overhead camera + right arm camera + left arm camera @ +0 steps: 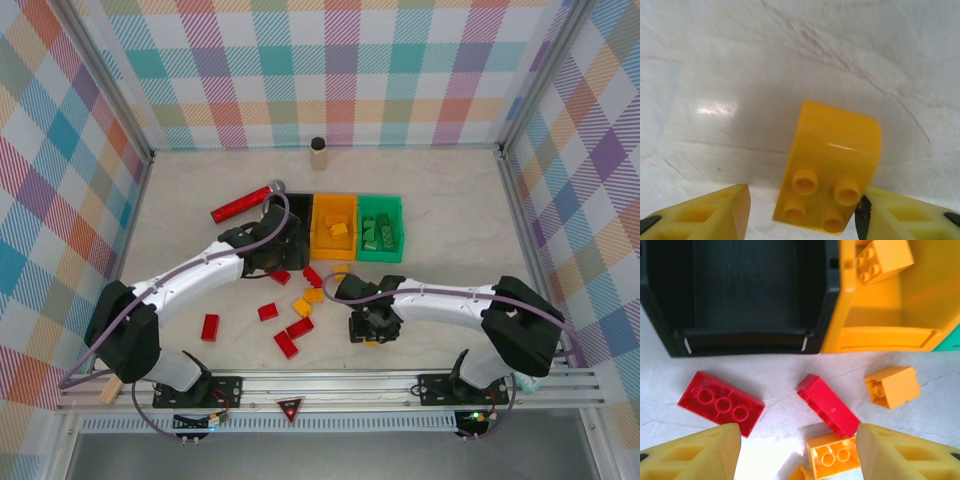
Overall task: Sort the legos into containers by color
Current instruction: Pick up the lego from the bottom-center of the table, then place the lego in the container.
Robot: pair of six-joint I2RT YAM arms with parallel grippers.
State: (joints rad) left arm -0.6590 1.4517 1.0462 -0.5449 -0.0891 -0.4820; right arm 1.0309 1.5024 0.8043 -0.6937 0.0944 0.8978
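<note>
Legos: small glossy plastic bricks, studded and hard-edged; red and orange ones loose on the bench point(430, 200) in front of the bins, green legos point(381, 233) binned.
Orange brick point(830, 170): four studs, one rounded shoulder, smooth sheen; lies on the bench between the right jaws.
Red brick point(721, 404): long, hollow underside up, just before the black bin; second red brick point(828, 405) beside it, smooth face up.
Containers: three open rectangular moulded bins joined in a row; black bin point(745, 285) with bare floor, orange bin point(885, 335) holding orange pieces, green bin point(402, 228).
Right jaws: spread, straddling the orange brick; one side seemingly touching it, the other apart.
Left jaws: spread, empty, above the red bricks.
Step in hand: probably the grasp, orange on the right, red on the left.
Next move: calls for closing on flat sides rather than the curve, then lifting clear to the matching bin.
Bench surface: pale, slightly glossy, faintly veined.
Bystanders: red cylinder point(245, 203) with grey end; tan cylinder point(319, 153), upright.
</note>
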